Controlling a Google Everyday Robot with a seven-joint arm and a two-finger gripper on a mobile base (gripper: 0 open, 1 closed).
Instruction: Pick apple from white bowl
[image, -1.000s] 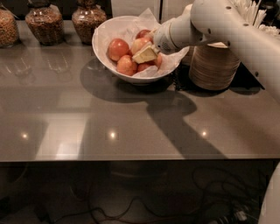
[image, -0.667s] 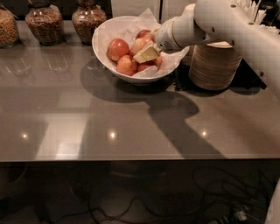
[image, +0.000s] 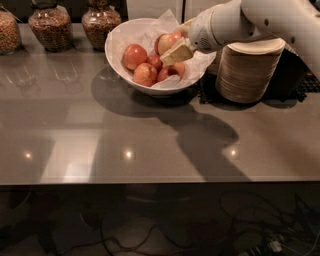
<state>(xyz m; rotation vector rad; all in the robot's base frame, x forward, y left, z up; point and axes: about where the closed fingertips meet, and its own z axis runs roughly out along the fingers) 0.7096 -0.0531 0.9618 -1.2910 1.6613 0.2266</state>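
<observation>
The white bowl (image: 120, 37), lined with crinkled white paper, stands at the back of the grey counter and holds several apples. The palest apple (image: 167, 42), yellowish with a red blush, is held in my gripper, lifted off the pile. My gripper (image: 175, 52) reaches in from the right on a white arm and sits over the right side of the pile, holding that pale apple. Redder apples (image: 135, 56) lie to the left and in front of it. The gripper hides part of the pile.
A stack of beige disposable bowls (image: 247, 70) stands on a black mat just right of the white bowl, under my arm. Glass jars (image: 47, 27) of grains line the back left. The counter's front edge (image: 150, 182) runs across the lower middle.
My gripper has moved a little up and to the right inside the bowl, and the arm has risen with it. The redder apples have not moved.
</observation>
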